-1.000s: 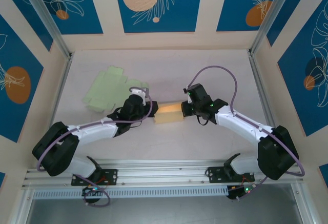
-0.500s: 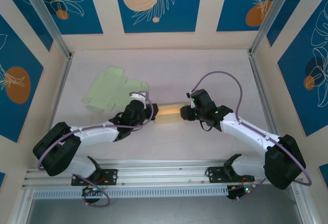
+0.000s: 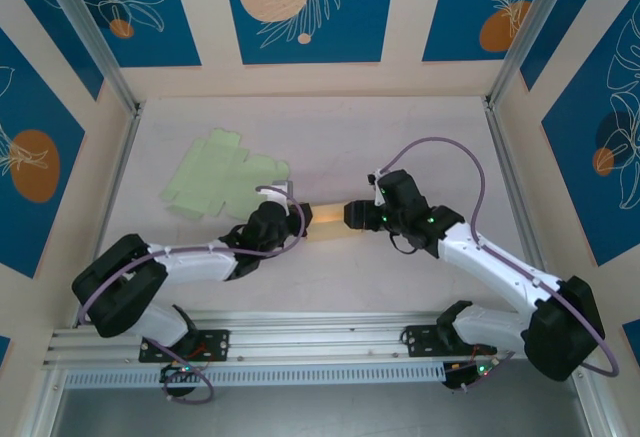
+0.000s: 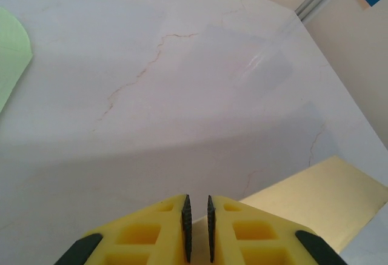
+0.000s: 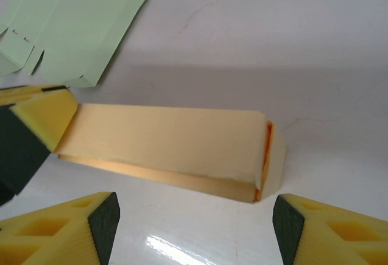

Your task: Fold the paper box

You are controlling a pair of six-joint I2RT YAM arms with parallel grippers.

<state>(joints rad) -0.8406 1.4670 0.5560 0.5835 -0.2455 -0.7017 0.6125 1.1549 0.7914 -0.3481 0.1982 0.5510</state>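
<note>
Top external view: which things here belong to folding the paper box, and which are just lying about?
In the job:
yellow paper box, partly folded
left gripper, closed on one end of it
right gripper, open at the other end

Lying about:
flat green box blank, untouched on the table

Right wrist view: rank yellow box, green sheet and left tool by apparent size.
1-2. yellow box and green sheet: they cover about the same area. The sheet is cut off by the frame edge, so I won't rank them.
3. left tool: smallest, also partly out of frame.
</note>
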